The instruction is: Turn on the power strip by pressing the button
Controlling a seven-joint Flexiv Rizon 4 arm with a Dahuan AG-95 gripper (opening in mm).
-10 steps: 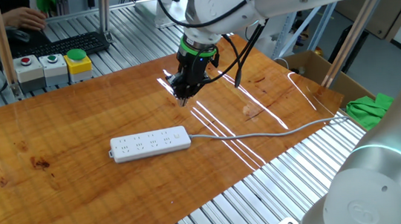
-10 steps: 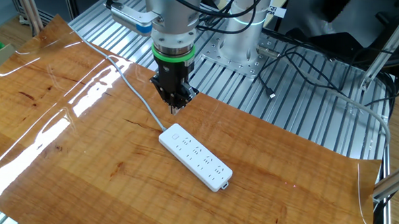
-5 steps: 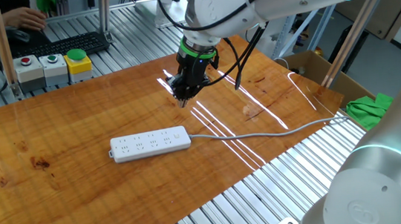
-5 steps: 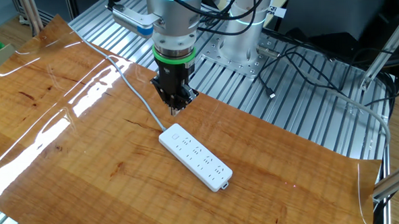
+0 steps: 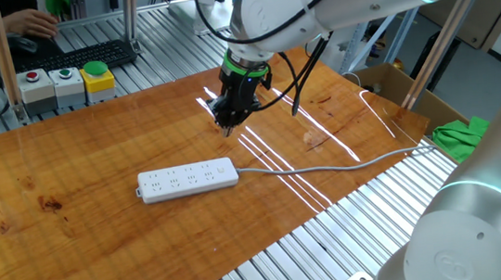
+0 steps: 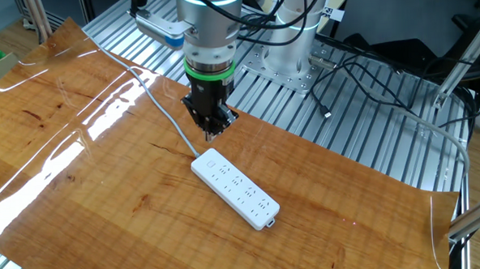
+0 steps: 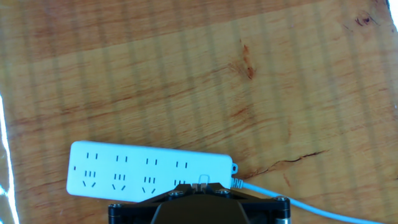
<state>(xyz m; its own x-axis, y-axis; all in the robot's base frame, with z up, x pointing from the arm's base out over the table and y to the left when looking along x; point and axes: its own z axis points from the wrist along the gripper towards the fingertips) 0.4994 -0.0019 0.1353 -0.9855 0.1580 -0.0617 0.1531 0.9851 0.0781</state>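
The white power strip (image 5: pixel 187 179) lies flat on the wooden table (image 5: pixel 67 169), with its grey cable (image 5: pixel 328 166) running off to the right. It also shows in the other fixed view (image 6: pixel 235 187) and in the hand view (image 7: pixel 143 169). The button (image 7: pixel 200 180) is a small white rectangle at the strip's cable end, also seen in the other fixed view (image 6: pixel 211 161). My gripper (image 5: pixel 227 124) hangs above the table, just behind the cable end (image 6: pixel 208 136). Its fingertips (image 7: pixel 199 185) meet in one point, shut on nothing, just below the button in the hand view.
Red (image 5: pixel 35 83), green (image 5: pixel 65 77) and yellow (image 5: pixel 96 77) knob boxes and a black keyboard (image 5: pixel 92 54) sit at the table's far left. A cardboard box (image 5: pixel 385 84) and green cloth (image 5: pixel 463 134) lie off the right edge. A second arm (image 5: pixel 483 218) stands at the front right.
My gripper has shifted slightly down. The power strip has not moved.
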